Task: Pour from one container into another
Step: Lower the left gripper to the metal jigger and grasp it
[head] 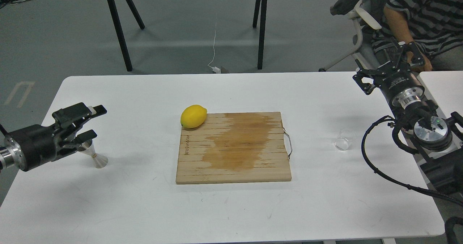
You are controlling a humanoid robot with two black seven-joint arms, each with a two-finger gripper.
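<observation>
The steel hourglass jigger [95,156] stands on the white table [231,208] at the left; its upper cone is partly hidden by my left gripper [93,123]. That gripper is open, well above the jigger's top, its fingers pointing right. The small clear glass cup [342,142] stands upright at the right side of the table. My right gripper [389,65] hangs open above the table's back right corner, well behind the cup and not touching it.
A wooden cutting board [233,148] with a damp stain and a metal handle lies mid-table. A yellow lemon [193,116] rests at its back left corner. A seated person in a striped shirt [419,12] is behind the right end.
</observation>
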